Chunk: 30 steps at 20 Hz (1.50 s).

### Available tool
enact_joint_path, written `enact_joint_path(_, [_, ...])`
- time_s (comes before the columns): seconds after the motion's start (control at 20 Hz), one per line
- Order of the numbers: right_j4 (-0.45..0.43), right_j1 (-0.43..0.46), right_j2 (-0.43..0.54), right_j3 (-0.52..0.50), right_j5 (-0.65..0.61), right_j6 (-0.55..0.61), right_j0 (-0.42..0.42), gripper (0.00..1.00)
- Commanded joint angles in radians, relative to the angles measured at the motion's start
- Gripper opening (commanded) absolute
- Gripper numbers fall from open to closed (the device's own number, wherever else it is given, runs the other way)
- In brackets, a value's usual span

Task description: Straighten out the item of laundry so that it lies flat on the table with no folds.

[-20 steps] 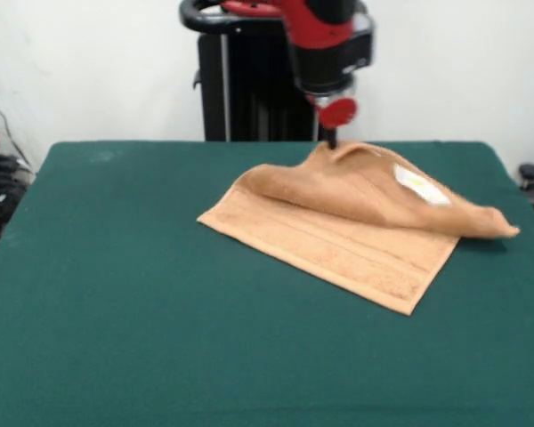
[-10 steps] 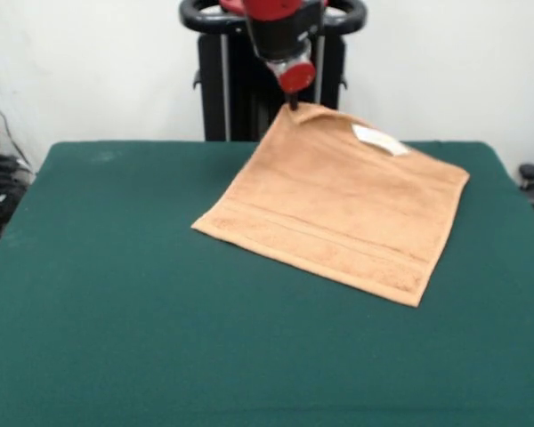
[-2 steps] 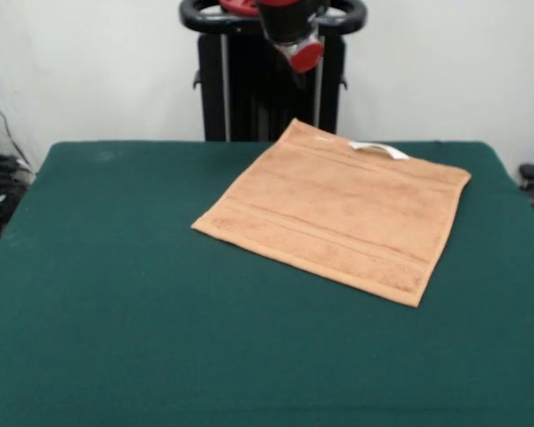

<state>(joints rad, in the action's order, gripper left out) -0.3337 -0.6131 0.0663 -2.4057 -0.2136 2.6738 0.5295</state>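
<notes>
Lying flat now, towel (image 3: 338,209) released; hand (image 3: 300,55) raised

The towel (image 3: 334,213) lies spread flat on the table (image 3: 116,294), in the right half and toward the far edge, turned so that one corner points at the far side — the opposite corner points toward the near right. A small tag (image 3: 379,149) sits on the towel's far edge, just right of that far corner. The gripper (image 3: 301,53) hangs above and behind the far corner, apart from the towel (the near and left parts of the table lie well away from the towel).
</notes>
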Motion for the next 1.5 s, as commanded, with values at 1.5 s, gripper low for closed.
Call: enact_joint_path(1.5, [-0.042, -0.325, -0.094, 0.314, -0.159, 0.016, -0.223, 1.0])
